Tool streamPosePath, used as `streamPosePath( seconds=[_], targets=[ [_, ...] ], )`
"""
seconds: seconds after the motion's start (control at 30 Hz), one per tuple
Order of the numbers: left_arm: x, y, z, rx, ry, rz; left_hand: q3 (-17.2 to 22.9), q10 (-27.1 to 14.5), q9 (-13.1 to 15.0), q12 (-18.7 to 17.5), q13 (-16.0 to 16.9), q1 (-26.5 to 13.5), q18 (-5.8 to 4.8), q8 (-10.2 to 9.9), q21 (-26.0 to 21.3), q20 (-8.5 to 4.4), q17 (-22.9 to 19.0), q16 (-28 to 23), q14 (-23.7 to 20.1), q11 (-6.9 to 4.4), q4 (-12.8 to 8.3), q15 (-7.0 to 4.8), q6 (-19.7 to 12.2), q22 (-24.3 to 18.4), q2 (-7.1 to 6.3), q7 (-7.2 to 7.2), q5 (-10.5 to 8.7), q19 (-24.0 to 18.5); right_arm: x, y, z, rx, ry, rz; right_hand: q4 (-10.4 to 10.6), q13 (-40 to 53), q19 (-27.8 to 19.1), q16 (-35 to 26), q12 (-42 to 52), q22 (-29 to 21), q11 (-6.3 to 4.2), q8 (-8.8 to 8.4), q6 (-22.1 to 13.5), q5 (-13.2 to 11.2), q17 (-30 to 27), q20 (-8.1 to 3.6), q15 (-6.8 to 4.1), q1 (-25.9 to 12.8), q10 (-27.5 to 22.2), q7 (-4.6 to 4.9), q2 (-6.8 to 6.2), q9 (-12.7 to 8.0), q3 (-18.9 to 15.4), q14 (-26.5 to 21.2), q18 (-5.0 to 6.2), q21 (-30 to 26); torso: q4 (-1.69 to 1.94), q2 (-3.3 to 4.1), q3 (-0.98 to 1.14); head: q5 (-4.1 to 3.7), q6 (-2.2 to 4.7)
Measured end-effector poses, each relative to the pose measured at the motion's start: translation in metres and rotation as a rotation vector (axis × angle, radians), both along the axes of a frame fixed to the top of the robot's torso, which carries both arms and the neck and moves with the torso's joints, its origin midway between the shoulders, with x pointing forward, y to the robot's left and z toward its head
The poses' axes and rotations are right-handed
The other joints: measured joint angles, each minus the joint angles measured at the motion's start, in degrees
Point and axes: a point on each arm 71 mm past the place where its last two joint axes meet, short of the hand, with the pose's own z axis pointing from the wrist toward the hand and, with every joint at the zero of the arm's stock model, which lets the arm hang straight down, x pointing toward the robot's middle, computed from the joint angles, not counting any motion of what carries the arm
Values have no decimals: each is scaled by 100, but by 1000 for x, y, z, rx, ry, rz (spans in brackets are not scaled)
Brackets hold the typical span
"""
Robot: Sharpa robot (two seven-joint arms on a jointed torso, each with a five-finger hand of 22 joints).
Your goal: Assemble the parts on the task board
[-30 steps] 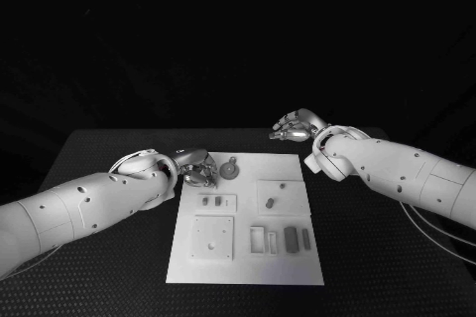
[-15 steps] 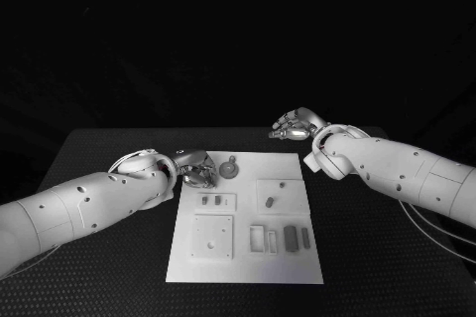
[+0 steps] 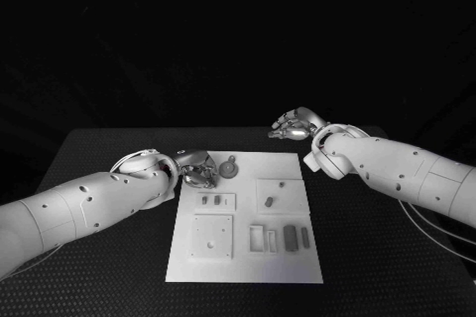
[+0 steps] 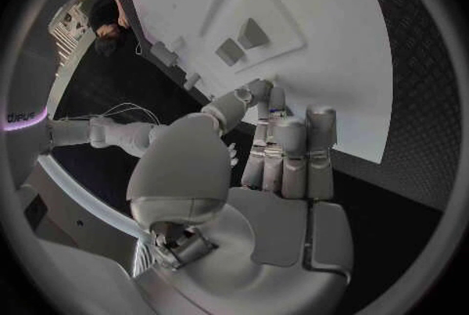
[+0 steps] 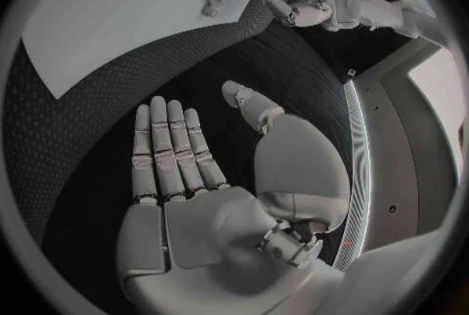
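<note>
Almost nothing has shifted over the last second. Left hand [image 3: 197, 168] stays at the task board [image 3: 246, 262] far-left corner beside the round part [image 3: 229, 168], fingers [image 4: 290, 147] together, holding nothing. Right hand [image 3: 294, 124] still hovers off-board over the table [image 3: 89, 262], fingers [image 5: 166, 147] extended, empty; assembly apparently not begun.

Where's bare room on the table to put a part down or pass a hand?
Free: black table on the near side, flanking the task board, and the far strip between the left hand and right hand. Crowded: the board's far left corner, where the left hand's fingers sit beside a round part.
</note>
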Motion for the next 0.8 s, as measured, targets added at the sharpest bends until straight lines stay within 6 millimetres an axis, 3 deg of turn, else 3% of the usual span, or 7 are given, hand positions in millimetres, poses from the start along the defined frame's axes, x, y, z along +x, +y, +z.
streamPosePath(
  seconds=[0.8],
  targets=[
    [-4, -1, -2, 22, -4, -20, 7, 36, -5, -16, 15, 5, -27, 13, 0, -12, -11, 0, -9, -11, -23, -9, 24, -1, -8, 0, 14, -34, 0, -2, 0, -1, 0, -2, 0, -5, 0, 0, 0, 5, 0, 0, 0, 0, 1, 0, 0, 0, 0, 0, 0, 1, 0, 0, 0, -23, 4, -1, 3, -36, -25]
  ],
)
